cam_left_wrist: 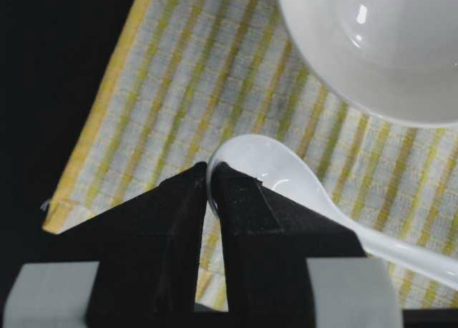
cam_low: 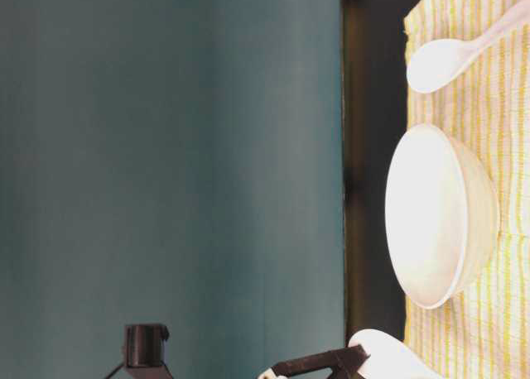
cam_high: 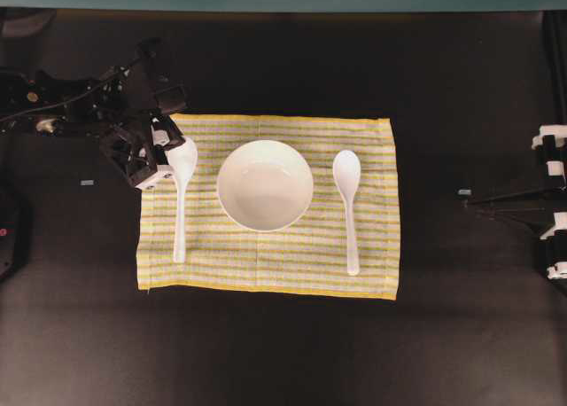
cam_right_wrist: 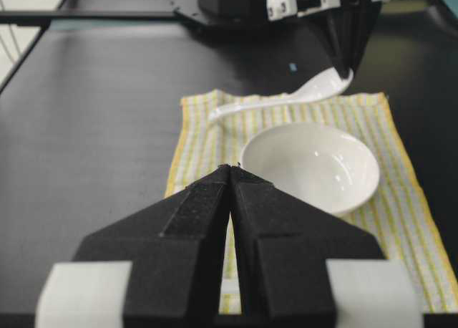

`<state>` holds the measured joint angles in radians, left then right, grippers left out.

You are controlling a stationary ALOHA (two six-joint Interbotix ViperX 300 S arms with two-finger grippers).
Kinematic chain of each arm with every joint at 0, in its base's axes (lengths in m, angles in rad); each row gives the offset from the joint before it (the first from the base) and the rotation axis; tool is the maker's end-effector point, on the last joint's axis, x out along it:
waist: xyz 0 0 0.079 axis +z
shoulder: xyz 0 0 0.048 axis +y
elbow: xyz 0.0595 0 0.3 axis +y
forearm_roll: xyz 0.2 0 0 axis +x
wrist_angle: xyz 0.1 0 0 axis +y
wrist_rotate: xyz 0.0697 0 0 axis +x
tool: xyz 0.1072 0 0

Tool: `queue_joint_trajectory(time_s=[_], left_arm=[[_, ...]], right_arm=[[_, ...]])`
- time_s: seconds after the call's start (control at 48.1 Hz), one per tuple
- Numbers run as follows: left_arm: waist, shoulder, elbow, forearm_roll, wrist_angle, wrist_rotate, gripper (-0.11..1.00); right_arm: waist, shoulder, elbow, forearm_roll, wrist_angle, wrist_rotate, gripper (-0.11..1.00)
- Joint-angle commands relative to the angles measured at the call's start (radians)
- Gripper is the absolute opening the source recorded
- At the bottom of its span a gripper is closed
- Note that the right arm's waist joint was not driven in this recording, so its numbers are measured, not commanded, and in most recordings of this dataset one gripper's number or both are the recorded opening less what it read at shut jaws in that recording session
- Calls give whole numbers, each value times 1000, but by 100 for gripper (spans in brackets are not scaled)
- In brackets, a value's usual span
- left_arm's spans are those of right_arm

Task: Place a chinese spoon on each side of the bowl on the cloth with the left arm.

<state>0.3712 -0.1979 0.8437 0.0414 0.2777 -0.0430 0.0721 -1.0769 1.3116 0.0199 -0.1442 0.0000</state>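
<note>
The white bowl (cam_high: 265,184) sits in the middle of the striped cloth (cam_high: 266,269). One chinese spoon (cam_high: 349,206) lies on the cloth to the bowl's right, scoop toward the far edge. The other chinese spoon (cam_high: 180,211) is to the bowl's left, its scoop held up off the cloth. My left gripper (cam_high: 166,160) is shut on the far rim of this spoon's scoop. In the left wrist view the black fingers pinch the rim of that spoon (cam_left_wrist: 286,177) at the left gripper (cam_left_wrist: 212,169), with the bowl (cam_left_wrist: 379,49) just beyond. My right gripper (cam_right_wrist: 233,167) is shut on nothing, back from the cloth.
The cloth lies on a dark tabletop (cam_high: 283,353), bare all round it. The right arm (cam_high: 549,202) rests at the table's right edge. The left arm's body (cam_high: 53,100) stretches in from the far left. A teal wall (cam_low: 166,147) stands behind the table.
</note>
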Motion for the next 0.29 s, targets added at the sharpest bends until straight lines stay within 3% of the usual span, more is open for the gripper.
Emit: queue_joint_trajectory(time_s=[0.0, 0.062, 0.27], left_arm=[[3, -5, 2, 3, -23, -3, 9], [3, -6, 8, 5, -28, -3, 20], [-2, -15, 29, 5, -71, -5, 73]], right_arm=[[0, 5, -5, 2, -8, 2, 1], [0, 6, -5, 2, -9, 2, 1], [0, 6, -3, 2, -9, 3, 1]])
